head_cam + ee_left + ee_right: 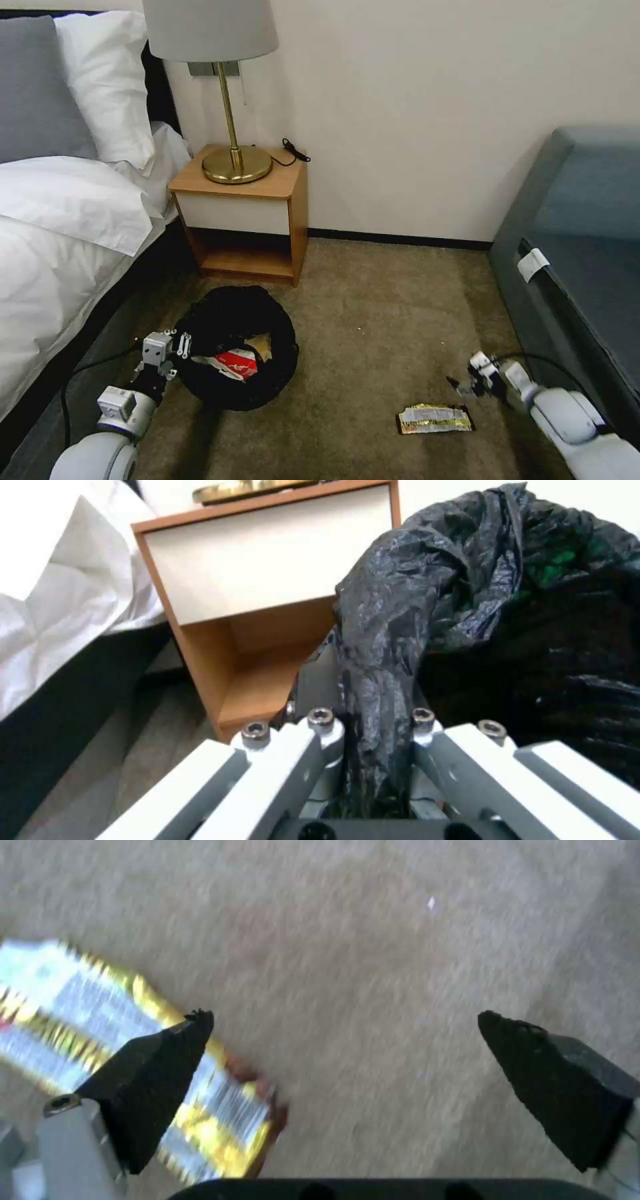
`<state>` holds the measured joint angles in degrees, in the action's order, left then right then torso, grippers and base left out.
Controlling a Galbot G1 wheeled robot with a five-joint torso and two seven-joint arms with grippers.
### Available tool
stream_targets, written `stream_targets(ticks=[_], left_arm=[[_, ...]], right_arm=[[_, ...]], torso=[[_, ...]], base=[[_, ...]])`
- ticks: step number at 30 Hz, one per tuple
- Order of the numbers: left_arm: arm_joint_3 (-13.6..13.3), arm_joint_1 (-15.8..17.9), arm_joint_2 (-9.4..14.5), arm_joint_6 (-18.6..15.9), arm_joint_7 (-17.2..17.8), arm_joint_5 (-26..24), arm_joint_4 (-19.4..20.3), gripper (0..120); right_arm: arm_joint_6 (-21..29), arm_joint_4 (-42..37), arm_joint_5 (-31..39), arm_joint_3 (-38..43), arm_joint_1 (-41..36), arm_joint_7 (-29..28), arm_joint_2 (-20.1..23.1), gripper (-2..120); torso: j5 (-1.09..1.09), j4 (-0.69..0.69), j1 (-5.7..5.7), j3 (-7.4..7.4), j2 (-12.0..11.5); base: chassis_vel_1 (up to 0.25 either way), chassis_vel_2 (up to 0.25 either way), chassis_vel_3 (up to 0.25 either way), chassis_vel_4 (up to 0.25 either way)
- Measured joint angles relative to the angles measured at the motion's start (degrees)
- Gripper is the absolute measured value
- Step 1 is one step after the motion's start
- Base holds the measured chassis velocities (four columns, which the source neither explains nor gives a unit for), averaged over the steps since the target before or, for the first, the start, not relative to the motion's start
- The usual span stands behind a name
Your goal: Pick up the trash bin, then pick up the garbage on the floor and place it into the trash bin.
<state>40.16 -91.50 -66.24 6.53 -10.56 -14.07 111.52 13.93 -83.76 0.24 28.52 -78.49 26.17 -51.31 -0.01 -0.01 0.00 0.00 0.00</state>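
Observation:
The trash bin (pixel 267 373), draped in a crinkly black bag (pixel 533 645), is at lower left in front of the nightstand. My left gripper (pixel 179 347) is shut on a fold of the bag at the bin's rim (pixel 373 715). A crushed red-and-white cup (pixel 235 363) and a brown paper piece (pixel 264 345) lie inside the bin. A shiny gold-and-white snack wrapper lies flat on the carpet at lower right. My right gripper (pixel 467 385) hovers just above and beside it, open (pixel 345 1016), with one fingertip over the wrapper's (pixel 73 1005) edge.
A wooden nightstand (pixel 247 200) with a brass lamp (pixel 235 163) stands against the wall behind the bin. The bed (pixel 60 233) runs along the left. A dark blue-grey sofa (pixel 580 267) bounds the right. Open carpet (pixel 373 320) lies between them.

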Motion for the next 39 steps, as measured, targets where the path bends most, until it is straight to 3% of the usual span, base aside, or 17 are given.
stream_targets(ticks=[6,13,39], left_arm=[[0.2,-0.6,1.4,-0.1,0.0,-0.7,1.0,3],[-1.0,0.0,1.3,-0.2,-0.1,-0.6,0.5,3],[-1.5,-0.6,0.5,-0.1,-1.7,-0.3,0.2,3]], right_arm=[[-0.8,-0.8,-2.5,4.1,-4.8,0.4,-1.3,100],[-1.5,-0.4,-3.1,5.9,-6.4,0.6,-2.5,100],[-3.0,7.6,-3.6,2.3,-0.6,1.8,-5.4,100]], torso=[[0.02,0.0,0.0,0.0,0.0],[0.01,0.01,0.0,0.0,0.0],[0.01,0.01,0.0,0.0,0.0]], base=[[0.0,0.0,0.0,0.0],[0.0,0.0,0.0,0.0],[0.0,0.0,0.0,0.0]])
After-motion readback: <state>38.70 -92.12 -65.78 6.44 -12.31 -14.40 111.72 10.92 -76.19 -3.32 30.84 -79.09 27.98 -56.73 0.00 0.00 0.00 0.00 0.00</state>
